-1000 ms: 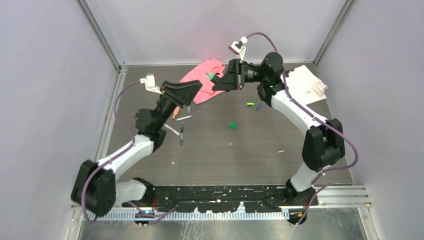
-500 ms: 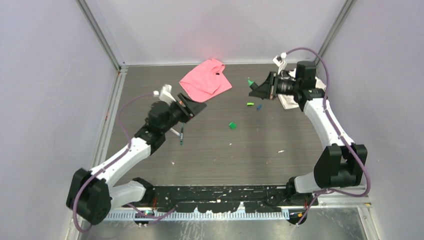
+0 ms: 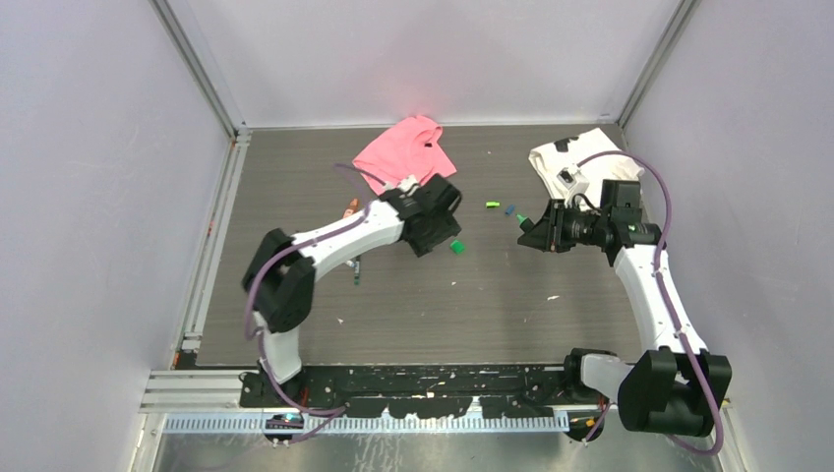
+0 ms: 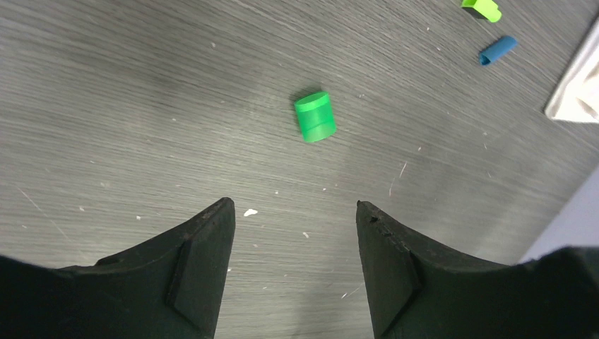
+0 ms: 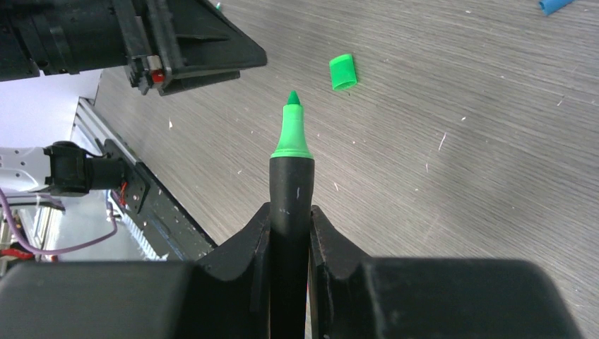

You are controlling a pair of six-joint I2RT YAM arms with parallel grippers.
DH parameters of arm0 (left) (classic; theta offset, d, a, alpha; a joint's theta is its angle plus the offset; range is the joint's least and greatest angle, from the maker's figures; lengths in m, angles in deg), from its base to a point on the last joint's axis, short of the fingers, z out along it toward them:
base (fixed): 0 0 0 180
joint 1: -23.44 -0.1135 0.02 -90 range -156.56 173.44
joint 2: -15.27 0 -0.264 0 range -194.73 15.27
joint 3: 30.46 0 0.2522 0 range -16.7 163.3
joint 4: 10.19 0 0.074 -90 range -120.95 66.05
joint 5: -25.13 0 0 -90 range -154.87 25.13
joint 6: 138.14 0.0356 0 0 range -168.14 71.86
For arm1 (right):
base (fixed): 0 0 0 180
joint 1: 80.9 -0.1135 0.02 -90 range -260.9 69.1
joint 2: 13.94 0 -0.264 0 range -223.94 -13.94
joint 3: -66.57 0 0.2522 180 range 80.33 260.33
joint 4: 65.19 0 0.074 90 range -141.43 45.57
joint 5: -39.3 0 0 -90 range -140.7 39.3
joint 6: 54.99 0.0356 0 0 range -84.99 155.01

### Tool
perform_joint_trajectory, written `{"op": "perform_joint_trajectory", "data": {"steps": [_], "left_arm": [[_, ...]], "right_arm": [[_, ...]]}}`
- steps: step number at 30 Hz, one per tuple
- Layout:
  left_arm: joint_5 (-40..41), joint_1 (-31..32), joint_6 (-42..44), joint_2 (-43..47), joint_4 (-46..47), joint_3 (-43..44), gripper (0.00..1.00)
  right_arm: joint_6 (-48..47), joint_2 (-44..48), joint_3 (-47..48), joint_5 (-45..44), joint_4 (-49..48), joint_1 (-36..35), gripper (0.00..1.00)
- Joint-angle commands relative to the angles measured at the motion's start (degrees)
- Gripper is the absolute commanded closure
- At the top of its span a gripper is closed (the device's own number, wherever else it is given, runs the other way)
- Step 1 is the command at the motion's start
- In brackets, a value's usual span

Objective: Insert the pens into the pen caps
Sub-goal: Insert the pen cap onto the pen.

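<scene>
Since no pen is seen wearing a cap anywhere, the task is judged to be at an early stage, with every insertion left to do. A black green-tipped marker (image 5: 289,180) is clamped in the right gripper (image 5: 289,212), jaws closed tight on its barrel, bare tip pointed out over the table (image 3: 511,315) toward the middle. The left gripper (image 4: 293,208) is spread wide with nothing between its jaws and is held low over the table, just short of the green cap (image 4: 314,117), which lies on its side, untouched. That cap is judged the likely match for the held marker, so picking it up and pressing the tip in is what remains for this pair. A lime cap (image 3: 492,205) and a blue cap (image 3: 509,209) lie loose close together, farther back toward the white cloth (image 3: 575,162). An orange pen (image 3: 348,208) and a dark pen (image 3: 357,270) are partly hidden by the left arm, uncapped as far as can be told. The pink cloth (image 3: 403,157) lies at the back, apart from all caps.
</scene>
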Motion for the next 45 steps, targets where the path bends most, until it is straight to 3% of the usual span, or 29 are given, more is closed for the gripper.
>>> {"op": "perform_joint_trajectory", "data": {"steps": [1, 5, 32, 45], "left_arm": [[6.13, 1.07, -7.27, -10.58, -26.11, 15.25, 0.35], [3.6, 1.31, -8.14, -18.54, -29.54, 23.84, 0.35], [4.89, 1.87, -11.53, -32.21, -23.86, 37.24, 0.33], [2.52, 1.6, -12.41, -36.6, -31.08, 41.62, 0.45]], "right_arm": [[0.79, 3.37, -3.13, -1.11, -5.48, 0.39, 0.99], [0.63, 5.57, -6.18, -1.38, -8.18, 0.92, 0.99], [-1.4, 5.88, -8.64, 1.8, -10.12, 0.94, 0.99], [-1.84, 5.1, -8.46, 2.62, -9.98, 1.03, 0.99]]}}
